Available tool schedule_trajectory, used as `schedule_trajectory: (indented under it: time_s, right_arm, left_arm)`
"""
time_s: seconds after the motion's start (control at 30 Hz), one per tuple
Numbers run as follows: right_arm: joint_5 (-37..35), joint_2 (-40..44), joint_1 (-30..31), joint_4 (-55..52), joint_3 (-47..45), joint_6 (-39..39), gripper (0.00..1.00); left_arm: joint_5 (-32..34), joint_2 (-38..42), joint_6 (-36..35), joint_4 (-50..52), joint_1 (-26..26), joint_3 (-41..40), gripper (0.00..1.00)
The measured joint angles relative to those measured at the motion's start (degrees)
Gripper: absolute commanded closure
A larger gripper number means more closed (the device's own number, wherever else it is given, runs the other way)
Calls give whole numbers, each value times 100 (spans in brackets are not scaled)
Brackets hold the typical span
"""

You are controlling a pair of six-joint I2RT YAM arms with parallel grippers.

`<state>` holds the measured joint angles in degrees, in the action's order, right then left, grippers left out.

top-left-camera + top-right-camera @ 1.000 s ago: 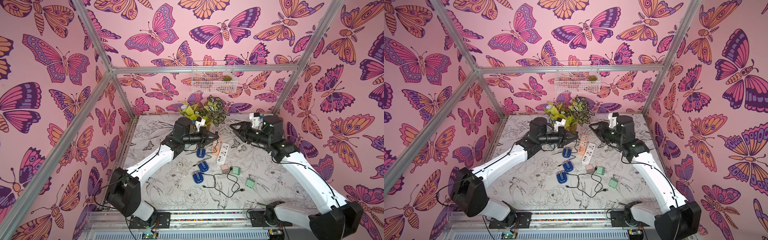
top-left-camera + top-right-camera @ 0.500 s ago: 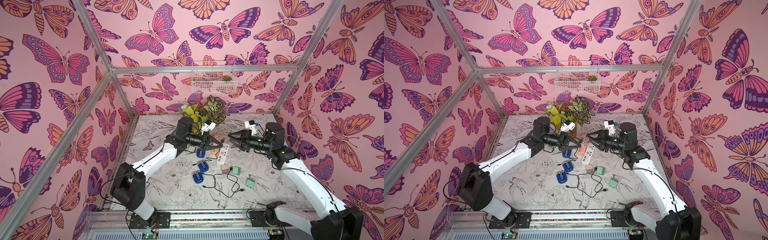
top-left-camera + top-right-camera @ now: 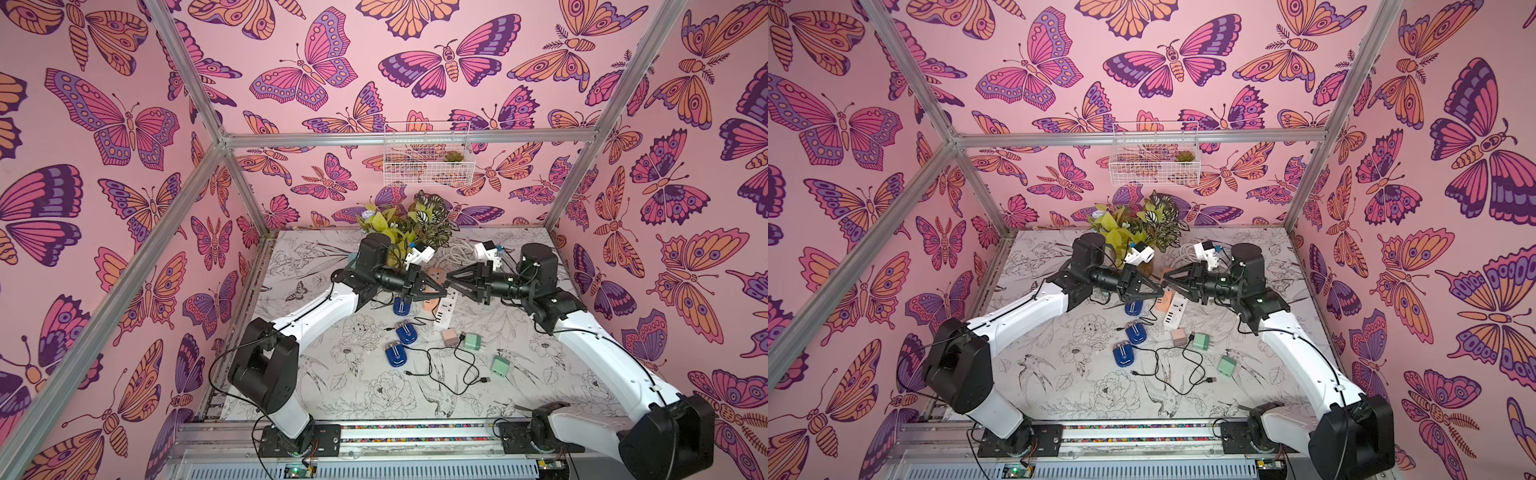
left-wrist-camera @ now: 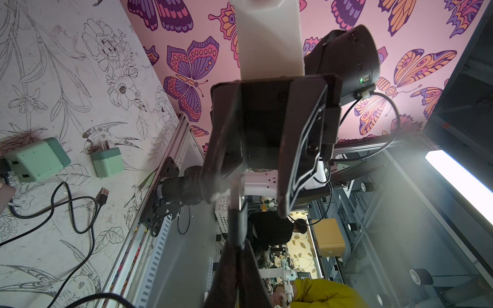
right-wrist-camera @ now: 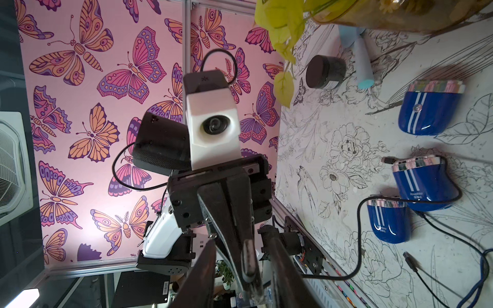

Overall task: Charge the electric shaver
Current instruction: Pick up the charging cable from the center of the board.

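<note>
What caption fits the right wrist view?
Right wrist view: shut left gripper meets the open right gripper tip to tip; three blue shavers and black cables lie on the floral tabletop.

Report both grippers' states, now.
Left gripper: shut; whether it pinches anything cannot be told.
Right gripper: open, jaws apart around the left gripper's tip.

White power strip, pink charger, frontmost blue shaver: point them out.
white power strip point(image 3: 444, 314): in a top view, socket face.
pink charger point(image 3: 449, 335): in a top view, top face.
frontmost blue shaver point(image 3: 395, 355): in a top view, blue body.
</note>
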<state>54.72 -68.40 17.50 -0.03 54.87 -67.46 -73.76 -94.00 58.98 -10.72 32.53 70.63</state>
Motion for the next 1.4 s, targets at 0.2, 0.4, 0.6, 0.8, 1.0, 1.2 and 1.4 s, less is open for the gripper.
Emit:
schedule_trajectory:
  time_s: [0.2, 0.4, 0.6, 0.8, 1.0, 1.2, 1.4]
  right_arm:
    - [-33, -42, 17, -197, 7, 184, 84]
    - [-127, -39, 17, -223, 44, 286, 100]
    - [-437, -22, 17, -317, 35, 267, 100]
    - [-1325, 197, 31, 31, -350, -275, 100]
    - [-2645, -57, 216, 944, -625, -1349, 100]
    - [-3397, -284, 557, 1209, -573, -2052, 100]
    - [-3633, -258, 796, 1147, -509, -2415, 100]
  left_arm:
    - [-2, 0, 2, 2, 0, 39, 100]
    - [7, -76, -2, 87, 0, 42, 100]
    - [920, 50, -317, 684, -31, 142, 49]
    - [3836, 1425, 315, 866, 87, -348, 39]
    - [5084, 1576, 2009, 260, 472, -389, 40]
    - [5630, 1209, 3292, 262, 907, -511, 42]
    - [5875, 955, 3604, 146, 907, -459, 52]
